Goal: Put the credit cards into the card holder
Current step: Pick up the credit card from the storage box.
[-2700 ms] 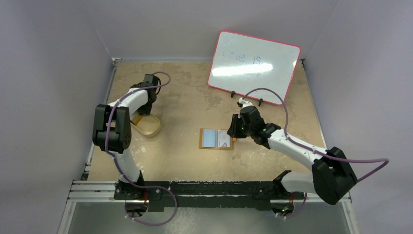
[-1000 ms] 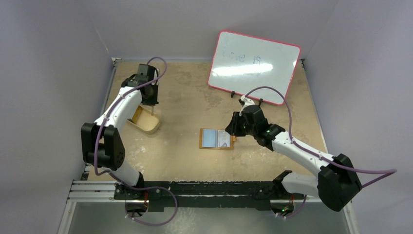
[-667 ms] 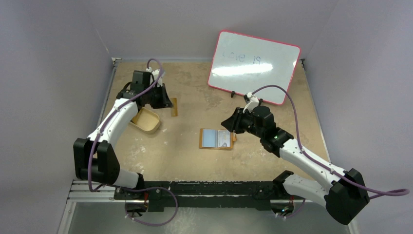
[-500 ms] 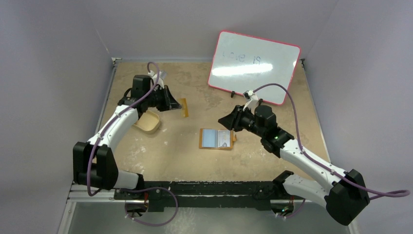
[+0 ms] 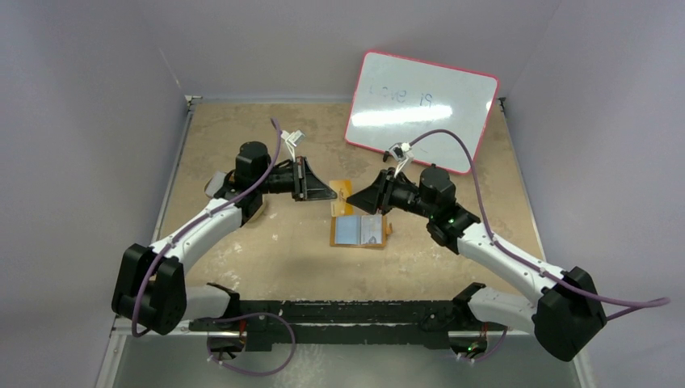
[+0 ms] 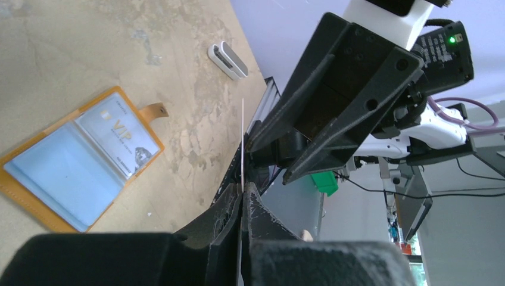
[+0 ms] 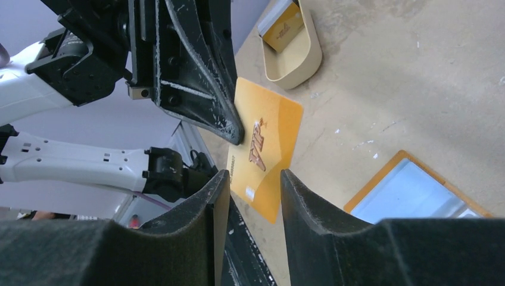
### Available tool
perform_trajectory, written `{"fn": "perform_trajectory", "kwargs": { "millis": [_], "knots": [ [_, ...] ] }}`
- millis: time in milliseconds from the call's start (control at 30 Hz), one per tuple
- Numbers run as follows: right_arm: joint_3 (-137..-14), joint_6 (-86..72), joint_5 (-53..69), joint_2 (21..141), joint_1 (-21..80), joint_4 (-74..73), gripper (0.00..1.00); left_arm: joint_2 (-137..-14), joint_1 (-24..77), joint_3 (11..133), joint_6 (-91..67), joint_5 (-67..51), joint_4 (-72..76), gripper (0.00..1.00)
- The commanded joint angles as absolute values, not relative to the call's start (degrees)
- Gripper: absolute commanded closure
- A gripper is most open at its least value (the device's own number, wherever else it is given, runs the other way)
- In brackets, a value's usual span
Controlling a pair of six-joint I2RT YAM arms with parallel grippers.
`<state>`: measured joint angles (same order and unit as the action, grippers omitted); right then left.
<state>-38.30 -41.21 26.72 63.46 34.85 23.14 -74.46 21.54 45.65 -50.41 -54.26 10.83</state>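
Worn tan tabletop [image 5: 266, 250], pale violet walls [image 5: 97, 121].
Card holder [image 5: 359, 232]: mid-tabletop, open flat, pockets up; pale blue card [image 5: 349, 229] in the half nearer the left arm, whitish printed card [image 5: 371, 230] in the other.
Gold credit card [image 5: 343, 187]: aloft just behind the card holder, pinched at one edge by the left tool [image 5: 329, 193].
Right tool [image 5: 361, 200]: fingers spread, facing that card; contact cannot be told.
Beige tray [image 7: 309, 59]: well left of the card holder, second gold card [image 7: 283, 27] inside.
Whiteboard [image 5: 420, 109]: propped behind the card holder.
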Motion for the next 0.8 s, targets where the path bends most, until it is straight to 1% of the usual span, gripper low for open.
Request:
{"fn": "perform_trajectory", "kwargs": {
  "millis": [0,67,167,300,367,600,667,767],
  "knots": [
    [-41.6,-41.5,28.6,63.2,34.9,26.3,0.60,-71.1,22.0,44.9,-51.3,-58.2,15.8,1.00],
    [-41.8,-41.5,28.2,63.1,34.9,25.6,0.58,-70.9,22.0,44.7,-51.2,-58.3,15.6,1.00],
    [-41.6,-41.5,27.8,62.7,34.9,25.4,0.53,-70.7,22.1,44.6,-51.1,-58.4,15.3,1.00],
    [-41.8,-41.5,27.8,62.8,34.9,24.8,0.52,-70.6,22.1,44.7,-51.0,-58.4,15.2,1.00],
    [-41.6,-41.8,28.2,63.0,35.0,25.6,0.55,-70.6,22.2,44.9,-51.1,-58.3,15.2,1.00],
    [-41.2,-42.6,30.6,63.6,34.9,28.0,0.72,-71.2,22.4,45.1,-52.1,-56.6,15.4,1.00],
    [-40.7,-42.8,30.7,63.5,34.9,28.5,0.80,-71.6,22.5,45.2,-52.3,-56.2,15.5,1.00],
    [-40.0,-43.0,30.6,63.3,34.9,29.3,0.96,-72.3,22.5,45.3,-52.6,-55.5,15.5,1.00]
  ]
}}
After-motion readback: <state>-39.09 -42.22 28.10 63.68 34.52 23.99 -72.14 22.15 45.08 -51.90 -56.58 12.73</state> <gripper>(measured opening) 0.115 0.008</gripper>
